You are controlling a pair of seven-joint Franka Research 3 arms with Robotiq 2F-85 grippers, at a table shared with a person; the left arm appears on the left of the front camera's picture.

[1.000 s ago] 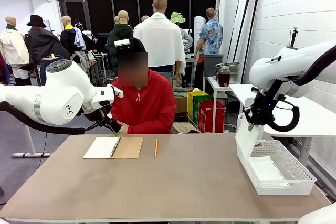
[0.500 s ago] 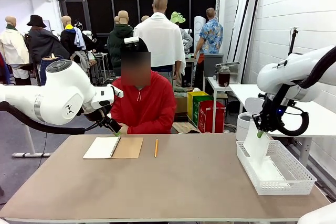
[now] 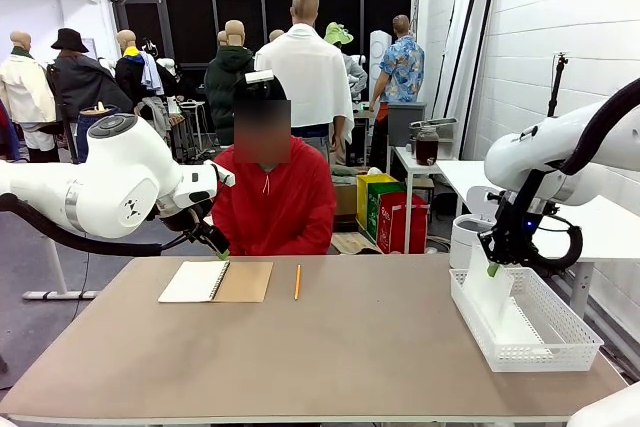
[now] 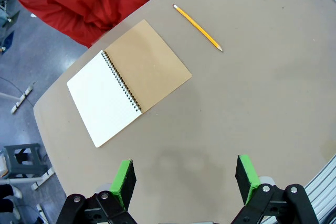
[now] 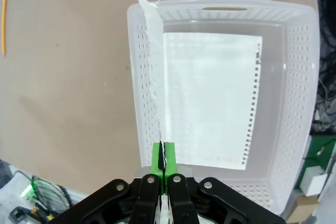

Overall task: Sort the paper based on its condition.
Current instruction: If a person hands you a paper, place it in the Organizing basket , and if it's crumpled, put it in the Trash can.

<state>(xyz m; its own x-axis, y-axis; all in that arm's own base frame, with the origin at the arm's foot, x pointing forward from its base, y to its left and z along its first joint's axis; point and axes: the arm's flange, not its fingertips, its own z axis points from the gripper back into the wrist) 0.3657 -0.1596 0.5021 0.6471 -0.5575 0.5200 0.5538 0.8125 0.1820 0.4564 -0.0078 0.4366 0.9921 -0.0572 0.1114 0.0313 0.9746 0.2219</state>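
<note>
Basket holds one sheet (flat, perforated edge).

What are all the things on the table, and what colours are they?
Paper sheets: two, white; one lies flat in the basket, the other hangs edge-on from the right gripper at the basket's left wall.
Basket: one, white mesh, at the table's right end.
Notebook: one, spiral-bound, brown cover folded open beside a white page, on the far left part of the table.
Pencil: one, yellow, lying just right of the notebook.
Table: one, brown-grey.
Person: one, red hoodie, sitting at the far side.
Left gripper: black with green pads, open, above the table near the notebook.
Right gripper: black with green pads, shut on the hanging sheet.
</note>
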